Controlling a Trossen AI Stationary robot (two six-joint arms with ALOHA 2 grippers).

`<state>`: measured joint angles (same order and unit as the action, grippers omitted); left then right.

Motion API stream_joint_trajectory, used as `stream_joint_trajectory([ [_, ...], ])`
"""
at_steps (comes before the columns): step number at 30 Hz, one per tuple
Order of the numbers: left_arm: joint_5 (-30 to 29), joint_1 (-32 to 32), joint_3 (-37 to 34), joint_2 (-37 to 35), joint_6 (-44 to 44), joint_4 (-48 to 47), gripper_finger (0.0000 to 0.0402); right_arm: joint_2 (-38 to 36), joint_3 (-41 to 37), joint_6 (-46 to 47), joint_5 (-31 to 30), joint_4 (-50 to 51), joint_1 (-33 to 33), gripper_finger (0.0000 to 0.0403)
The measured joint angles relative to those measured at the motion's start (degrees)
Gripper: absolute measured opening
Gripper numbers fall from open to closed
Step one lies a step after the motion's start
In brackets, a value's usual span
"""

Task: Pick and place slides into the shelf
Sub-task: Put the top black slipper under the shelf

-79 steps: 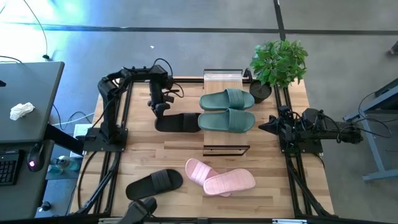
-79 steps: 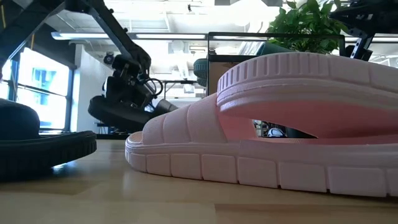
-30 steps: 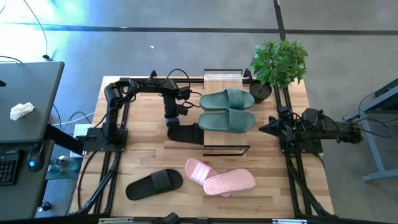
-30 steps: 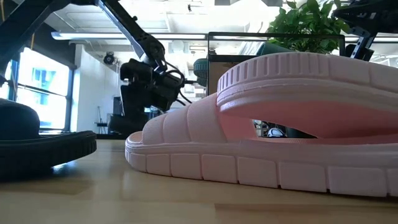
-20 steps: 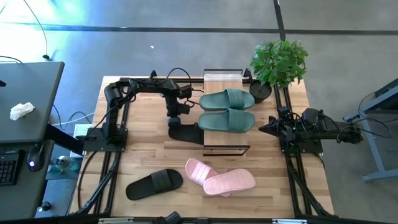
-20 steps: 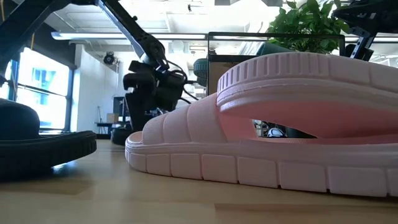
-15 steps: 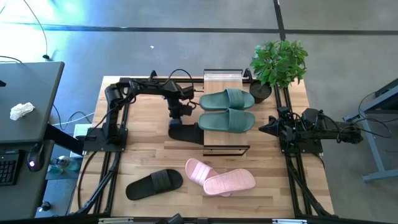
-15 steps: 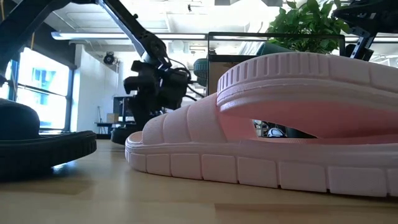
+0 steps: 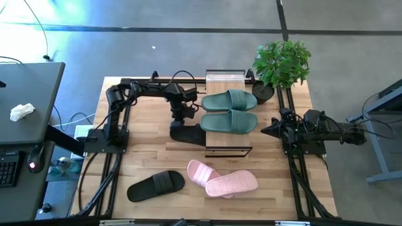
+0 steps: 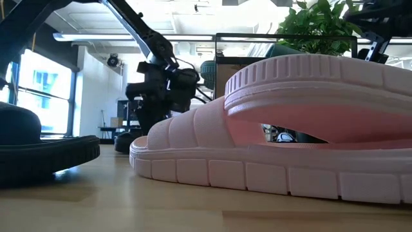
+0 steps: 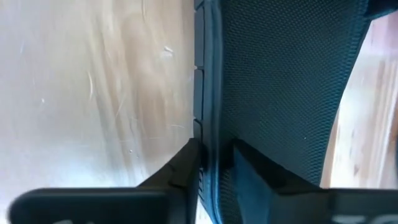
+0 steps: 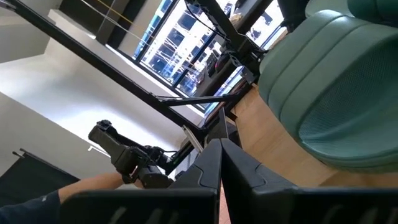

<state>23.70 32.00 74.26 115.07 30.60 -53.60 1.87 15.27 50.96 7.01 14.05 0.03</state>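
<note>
My left gripper (image 9: 182, 117) is shut on a black slide (image 9: 187, 134) just left of the shelf (image 9: 225, 80). The slide's right end reaches under the green pair. Both green slides (image 9: 230, 111) lie side by side on the shelf's top board. The second black slide (image 9: 156, 184) lies flat near the table's near left. The pink pair (image 9: 223, 179) lies near the near edge, one overlapping the other, and one pink slide fills the low view (image 10: 283, 135). My right gripper (image 9: 265, 128) waits shut at the table's right side. My left gripper pinches the black slide's long edge (image 11: 208, 127) between its two fingers. One finger (image 11: 183, 171) is on the outer side wall and the other (image 11: 252, 171) on the textured surface. The fingers come from above, pointing down. The slide's left end (image 10: 125, 140) is low at the tabletop.
A potted plant (image 9: 281, 63) stands at the far right corner beside the shelf. The shelf's black frame bar (image 9: 229, 150) lies toward the near side. A grey desk (image 9: 28, 103) with a keyboard stands left of the table. Bare wood shows between the shelf and the pink pair.
My left gripper has shifted slightly toward the shelf while staying shut on the black slide. In the low view the slide's left end has come down to the tabletop. The right arm has kept still.
</note>
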Motion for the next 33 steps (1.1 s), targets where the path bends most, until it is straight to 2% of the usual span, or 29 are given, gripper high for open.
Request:
stream_joint_trajectory([
  [5, -1.5, -0.9, 0.0, -0.1, 4.6, 0.7, 0.0036, 0.0, 0.0, 0.0, 0.0, 0.1, 0.0, 0.0001],
  [12, -2.0, -0.9, 0.0, -0.2, 7.8, 1.5, 0.0038, 0.0, 0.0, 0.0, 0.0, 0.3, 0.0, 0.0001],
  [29, -1.6, -3.4, 0.0, -0.1, 1.4, 1.8, 0.0029, 0.0, 0.0, 0.0, -0.5, 0.7, 0.0, 0.0001],
  [33, 1.4, -3.9, 0.1, -0.2, 0.4, 5.2, 0.003, 0.0, 0.0, -0.1, -0.5, 0.9, 0.0, 0.0001],
])
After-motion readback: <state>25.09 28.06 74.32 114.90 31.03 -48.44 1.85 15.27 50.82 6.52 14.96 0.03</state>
